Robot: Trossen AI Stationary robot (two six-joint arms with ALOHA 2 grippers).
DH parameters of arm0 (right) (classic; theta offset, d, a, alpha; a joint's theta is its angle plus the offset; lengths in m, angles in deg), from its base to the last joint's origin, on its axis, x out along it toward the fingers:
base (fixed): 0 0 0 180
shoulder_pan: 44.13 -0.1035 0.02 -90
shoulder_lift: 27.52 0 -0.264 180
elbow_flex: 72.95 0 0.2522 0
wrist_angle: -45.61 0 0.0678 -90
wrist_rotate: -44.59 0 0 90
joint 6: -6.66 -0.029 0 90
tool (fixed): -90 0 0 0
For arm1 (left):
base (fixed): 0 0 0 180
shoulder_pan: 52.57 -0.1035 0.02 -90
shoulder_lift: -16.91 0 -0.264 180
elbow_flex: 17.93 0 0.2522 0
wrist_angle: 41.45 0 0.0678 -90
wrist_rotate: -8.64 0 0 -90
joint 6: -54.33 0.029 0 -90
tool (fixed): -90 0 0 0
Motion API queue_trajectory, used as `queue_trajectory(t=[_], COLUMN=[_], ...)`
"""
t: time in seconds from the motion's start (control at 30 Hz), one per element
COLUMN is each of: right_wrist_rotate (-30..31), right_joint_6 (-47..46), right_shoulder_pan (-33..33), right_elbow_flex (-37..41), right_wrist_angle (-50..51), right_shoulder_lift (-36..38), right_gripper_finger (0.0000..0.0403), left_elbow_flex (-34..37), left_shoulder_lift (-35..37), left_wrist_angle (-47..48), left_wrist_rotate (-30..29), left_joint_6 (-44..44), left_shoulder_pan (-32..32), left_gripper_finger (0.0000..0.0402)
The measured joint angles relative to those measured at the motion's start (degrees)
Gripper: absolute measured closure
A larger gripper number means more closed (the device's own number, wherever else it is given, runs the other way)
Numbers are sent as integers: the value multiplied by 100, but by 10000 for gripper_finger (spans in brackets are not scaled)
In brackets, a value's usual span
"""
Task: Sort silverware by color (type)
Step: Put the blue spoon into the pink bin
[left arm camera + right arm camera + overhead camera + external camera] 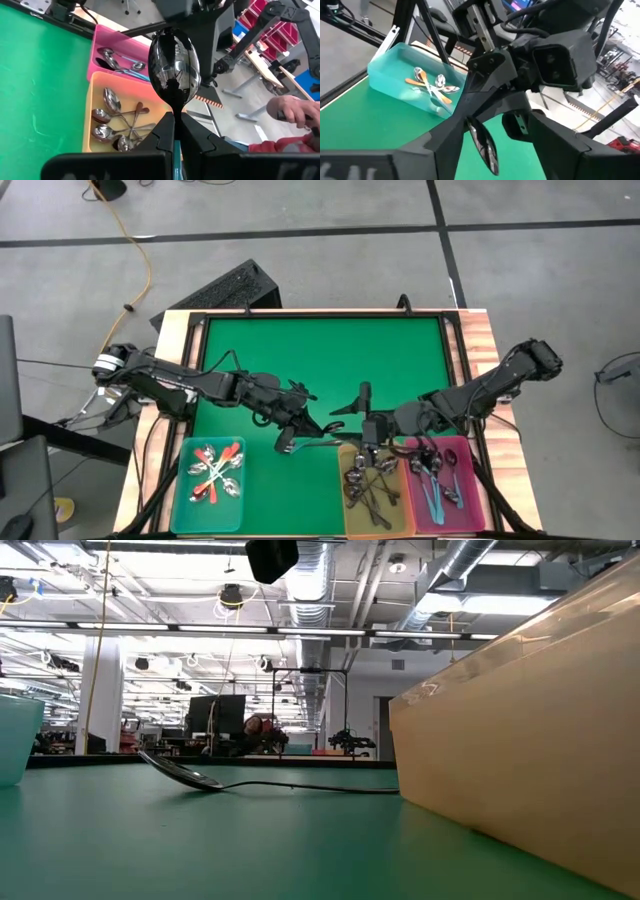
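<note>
Mirror-bright oval spoon pinched upright by left tool.

— What's hidden on the held spoon?
— Its handle, buried between the left gripper's fingers.
— And the yellow bin?
— The low view's edge cuts it off.
</note>
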Motion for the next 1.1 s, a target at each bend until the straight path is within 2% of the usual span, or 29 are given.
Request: queue_trajectory(t=[0.23, 0.57, 0.67, 0.83, 0.87, 1.0, 1.1], right_wrist_rotate=[-157, -215, -216, -261, -258, -175, 16], right_joint_6=[38, 3, -1, 33, 44, -223, -413], right_shoulder_pan=[1, 142, 138, 135, 129, 58, -49], right_elbow_flex=[0, 7, 7, 7, 7, 7, 4], right_wrist_angle=[47, -60, -60, 28, 57, 108, 232], right_shoulder_lift=[-36, -194, -186, -188, -188, -187, -184], right_gripper_finger=[197, 220, 260, 374, 385, 389, 395], left_elbow_flex=[0, 0, 0, 0, 0, 0, 2], left_shoulder_lift=[0, 0, 0, 0, 0, -4, -7], left_wrist_angle=[-48, -132, -134, -163, -158, -162, -157], left_wrist_rotate=[83, 133, 133, 178, 189, 118, -80], left_joint_6=[-8, -40, -42, -47, -46, 254, 597], left_shoulder_pan=[-4, -4, -4, -4, -4, 4, 41], left_gripper_finger=[401, 401, 401, 401, 401, 396, 376])
